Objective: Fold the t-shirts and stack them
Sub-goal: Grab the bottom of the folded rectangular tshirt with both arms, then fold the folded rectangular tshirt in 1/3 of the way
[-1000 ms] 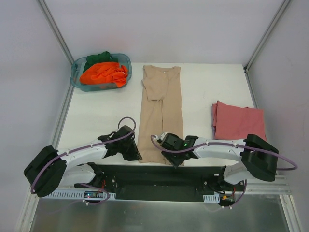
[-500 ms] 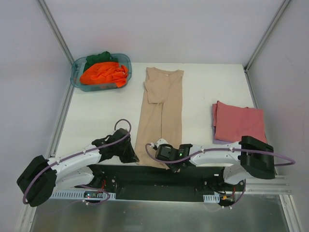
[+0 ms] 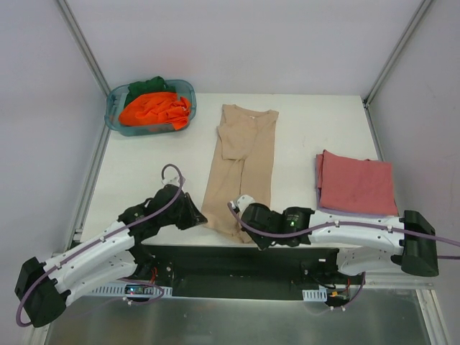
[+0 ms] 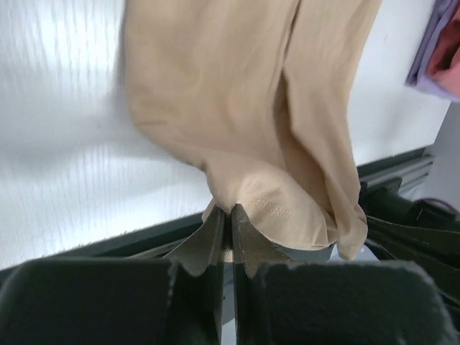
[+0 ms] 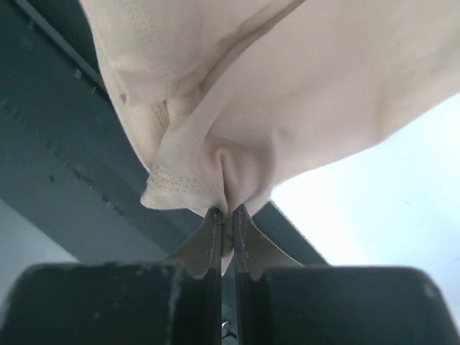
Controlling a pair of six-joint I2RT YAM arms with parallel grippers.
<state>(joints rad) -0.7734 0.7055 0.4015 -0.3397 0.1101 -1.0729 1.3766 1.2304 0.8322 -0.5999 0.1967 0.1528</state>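
The tan-beige t-shirt [image 3: 241,169] lies as a long narrow strip down the middle of the table, collar end far. My left gripper [image 3: 199,218] is shut on its near left hem corner [image 4: 237,194]. My right gripper [image 3: 248,231] is shut on its near right hem corner [image 5: 215,172]. Both corners are lifted at the table's near edge. A folded dusty red t-shirt [image 3: 357,183] lies on a folded lavender t-shirt [image 3: 318,188] at the right. A bright orange t-shirt [image 3: 154,109] and a dark green t-shirt [image 3: 147,85] sit in the tub.
The teal see-through tub [image 3: 117,121] stands at the far left corner. A black rail [image 3: 230,262] runs along the near table edge under the grippers. Grey walls and metal frame posts close in the table on three sides.
Both grippers have lifted the near hem almost straight up. The shirt has shifted and slanted slightly to the right. The left arm has stretched out.
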